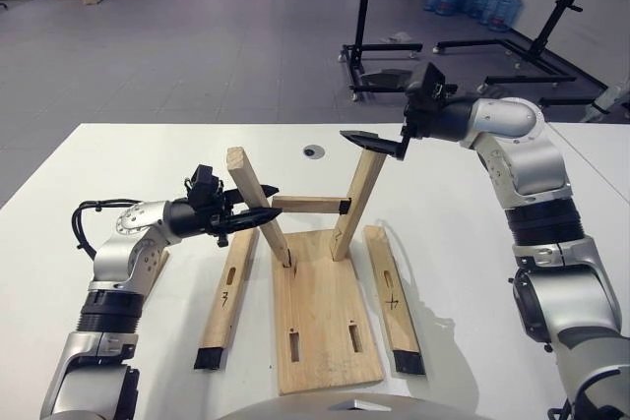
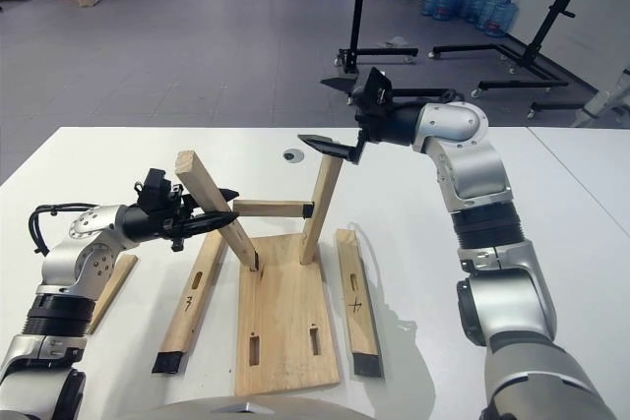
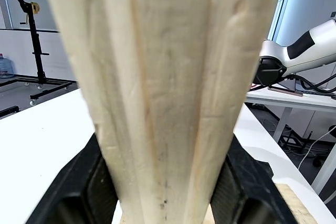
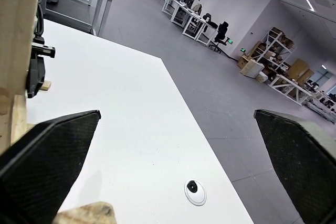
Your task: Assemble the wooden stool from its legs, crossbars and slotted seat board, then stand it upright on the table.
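The left tool (image 1: 258,217) is clamped on the tilted left leg (image 1: 246,179), whose foot sits in the seat board (image 1: 320,327) below it. The right tool (image 1: 379,143) hangs with its fingers spread apart, just over the top of the right leg (image 1: 356,209). A crossbar (image 1: 307,205) spans between the two legs.

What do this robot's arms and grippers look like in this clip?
The left arm and right arm have rounded silver-grey shells with black ribbed joint bands. A black cable loops beside the left one. The left gripper and right gripper have black, tapered, textured fingers.
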{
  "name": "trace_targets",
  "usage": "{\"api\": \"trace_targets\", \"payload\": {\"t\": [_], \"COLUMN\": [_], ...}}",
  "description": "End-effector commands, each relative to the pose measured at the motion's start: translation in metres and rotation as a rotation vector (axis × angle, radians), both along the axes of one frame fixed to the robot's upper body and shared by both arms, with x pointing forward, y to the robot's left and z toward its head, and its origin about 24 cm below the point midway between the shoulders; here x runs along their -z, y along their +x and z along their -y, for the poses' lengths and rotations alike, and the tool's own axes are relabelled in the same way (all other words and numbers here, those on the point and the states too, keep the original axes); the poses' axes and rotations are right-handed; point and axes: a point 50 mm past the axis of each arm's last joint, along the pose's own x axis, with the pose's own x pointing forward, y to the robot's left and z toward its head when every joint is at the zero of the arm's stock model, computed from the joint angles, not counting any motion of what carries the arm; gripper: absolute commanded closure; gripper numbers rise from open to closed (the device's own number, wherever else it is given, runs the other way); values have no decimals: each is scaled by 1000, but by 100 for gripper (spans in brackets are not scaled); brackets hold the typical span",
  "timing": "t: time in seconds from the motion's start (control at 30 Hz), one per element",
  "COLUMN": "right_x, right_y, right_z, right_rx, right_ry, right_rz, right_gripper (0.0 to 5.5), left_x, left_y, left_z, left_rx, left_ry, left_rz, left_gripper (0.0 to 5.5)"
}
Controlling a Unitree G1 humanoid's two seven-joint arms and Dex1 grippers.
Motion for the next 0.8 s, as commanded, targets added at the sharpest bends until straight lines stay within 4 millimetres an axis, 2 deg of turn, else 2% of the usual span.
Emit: {"api": "trace_targets", "payload": {"t": [0.03,0.33,0.6,0.8], "right_x": [17,17,19,21], "right_y": [-1,-1,-2,-2], "right_z": [-2,-7,-13,-14], "right_rx": [-20,-39,-56,-56], "right_ry": [-85,-92,-96,-98], "right_rz": [-57,-53,-52,-51], "right_gripper": [10,10,10,10], "left_x": [12,32,40,44], "left_y": [1,5,15,11], "left_z": [-11,-4,-3,-4], "left_rx": [-58,-30,-24,25], "left_ry": [48,149,159,183], "left_rz": [-42,-104,-147,-172], "left_gripper": [348,348,348,348]}}
